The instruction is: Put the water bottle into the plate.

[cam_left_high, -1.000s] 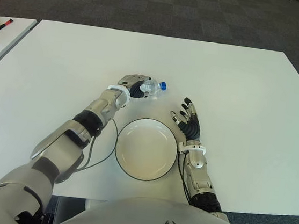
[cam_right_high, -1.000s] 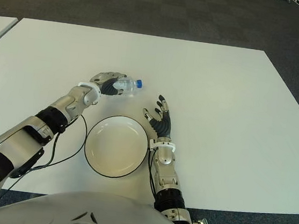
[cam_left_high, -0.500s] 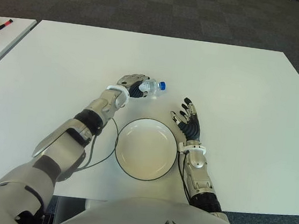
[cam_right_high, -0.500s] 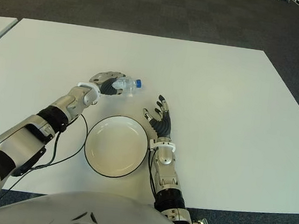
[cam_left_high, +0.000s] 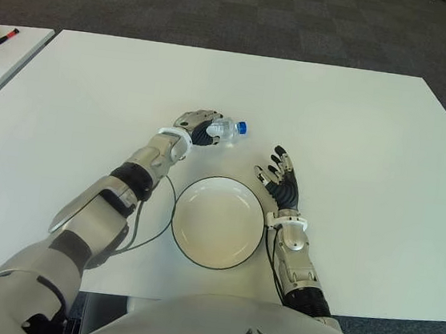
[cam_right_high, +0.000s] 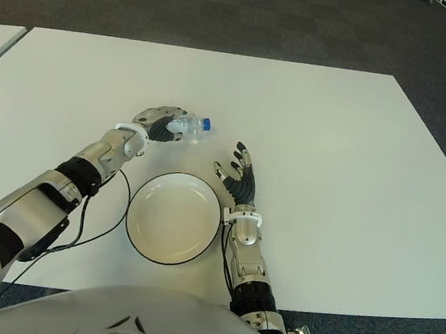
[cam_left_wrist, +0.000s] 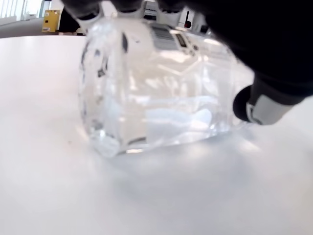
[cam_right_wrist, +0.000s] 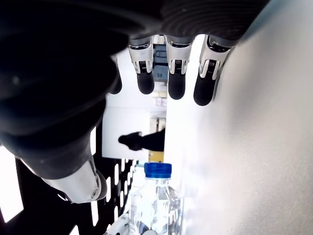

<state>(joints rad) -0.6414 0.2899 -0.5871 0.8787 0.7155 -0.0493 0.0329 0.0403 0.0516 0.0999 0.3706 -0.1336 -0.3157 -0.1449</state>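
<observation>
Left hand (cam_left_high: 196, 126) fingers clasp the water bottle (cam_left_high: 224, 129), lying on its side on the desk (cam_left_high: 356, 126) beyond the plate (cam_left_high: 218, 223). Right hand (cam_left_high: 283, 180), fingers spread, holds nothing beside the plate's right.

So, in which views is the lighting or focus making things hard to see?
Left wrist view: the water bottle fills the frame, glare washing out its clear wall, the left robot hand's fingers a dark blur. Right wrist view: the right robot hand is backlit, nearly a silhouette, against the glaring white table. Eye views: evenly lit, with the plate sharp.
</observation>
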